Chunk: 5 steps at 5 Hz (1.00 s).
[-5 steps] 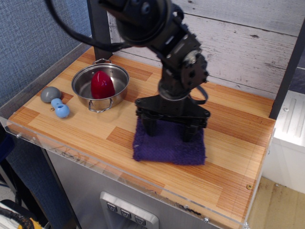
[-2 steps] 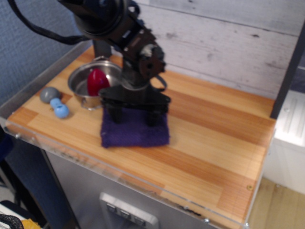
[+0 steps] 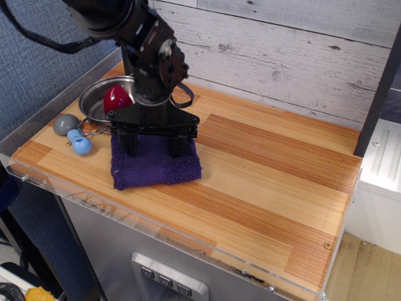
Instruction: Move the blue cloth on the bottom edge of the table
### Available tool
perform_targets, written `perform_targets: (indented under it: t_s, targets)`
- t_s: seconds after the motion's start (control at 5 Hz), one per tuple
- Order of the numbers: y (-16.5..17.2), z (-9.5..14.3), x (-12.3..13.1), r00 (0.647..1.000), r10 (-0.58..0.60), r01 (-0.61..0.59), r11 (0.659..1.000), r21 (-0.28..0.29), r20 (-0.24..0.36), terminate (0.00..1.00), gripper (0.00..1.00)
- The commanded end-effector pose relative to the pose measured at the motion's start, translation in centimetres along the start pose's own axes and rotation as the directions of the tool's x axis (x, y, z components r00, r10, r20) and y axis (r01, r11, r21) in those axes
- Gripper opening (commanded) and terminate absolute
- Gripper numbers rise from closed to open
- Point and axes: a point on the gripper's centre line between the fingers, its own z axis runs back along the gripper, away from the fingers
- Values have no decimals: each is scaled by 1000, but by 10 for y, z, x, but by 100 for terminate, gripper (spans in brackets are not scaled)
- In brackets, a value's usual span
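Fingers (image 3: 131, 142) of the gripper (image 3: 153, 143) stand spread apart, tips pressed into the blue cloth (image 3: 155, 164) at its twelve o'clock edge. On the table (image 3: 269, 182), the cloth lies toward seven o'clock, near the front rim. It looks soft, light and floppy; dragging by downward pressure probably suits it.

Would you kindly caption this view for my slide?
Gripper pressing the blue cloth beside the steel pot.
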Motion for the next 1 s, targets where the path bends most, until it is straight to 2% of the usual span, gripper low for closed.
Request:
perform_targets:
  t_s: [0.0,0.6,0.8]
  targets:
    - [-14,46,13,998,58,-53,991,-120,38,0,100]
    - [-7,114,32,979,99,-63,978,-199,178,0,100]
    - [1,136,33,950,154,-81,962,-259,273,0,100]
